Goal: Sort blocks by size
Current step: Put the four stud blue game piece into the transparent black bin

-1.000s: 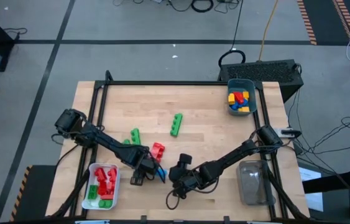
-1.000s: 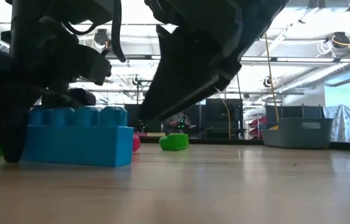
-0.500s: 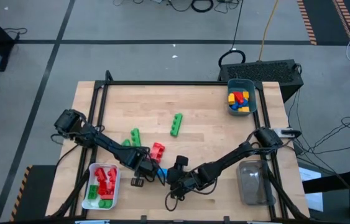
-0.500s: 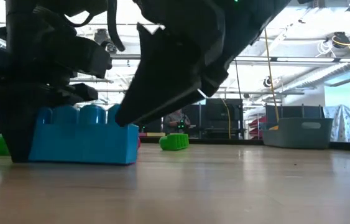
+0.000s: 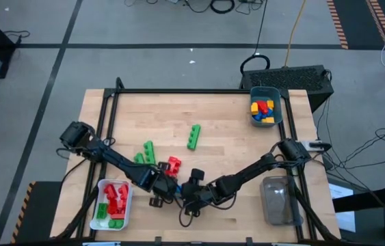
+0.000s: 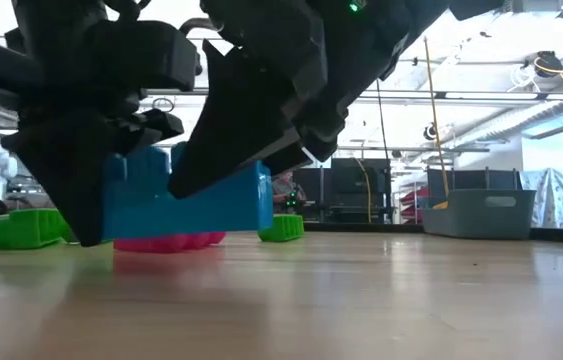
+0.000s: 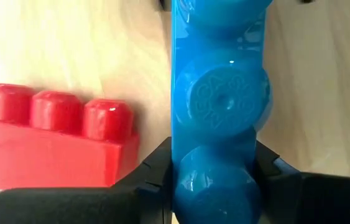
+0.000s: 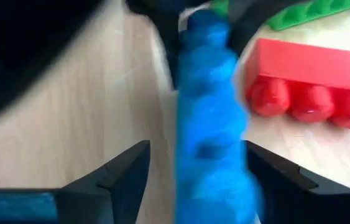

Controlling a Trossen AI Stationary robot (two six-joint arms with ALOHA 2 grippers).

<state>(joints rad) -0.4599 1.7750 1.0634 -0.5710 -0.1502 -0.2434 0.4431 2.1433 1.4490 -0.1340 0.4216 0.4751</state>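
A blue block (image 6: 181, 205), a short studded bar, hangs just above the table near its front edge, with my left gripper (image 7: 215, 180) shut on it. My right gripper (image 8: 196, 180) is open, a finger on either side of the blue block's (image 8: 212, 137) other end. Just behind lies a red block (image 5: 173, 164), studs sideways on the wood. Three green blocks (image 5: 148, 150) (image 5: 194, 136) lie farther back. My left gripper pinches the blue block's two long sides (image 7: 184, 168) between its two fingers, near one end. The fingers come steeply from above and lie across the block. The block is lifted clear of the table, studs up, nearly level. My right gripper: whether its fingers touch the blue block, I cannot tell.
A white bin (image 5: 100, 195) with red and green blocks stands at the front left. A grey bin (image 5: 276, 102) with blue, yellow and red blocks is at the far right corner. A clear bin (image 5: 276, 199) stands at the front right. Bare wood lies between them.
My left gripper has taken hold of the blue block and raised it. The block stood on the table and now hangs clear of it, so the red block shows beneath. My right gripper has edged toward the block's free end.
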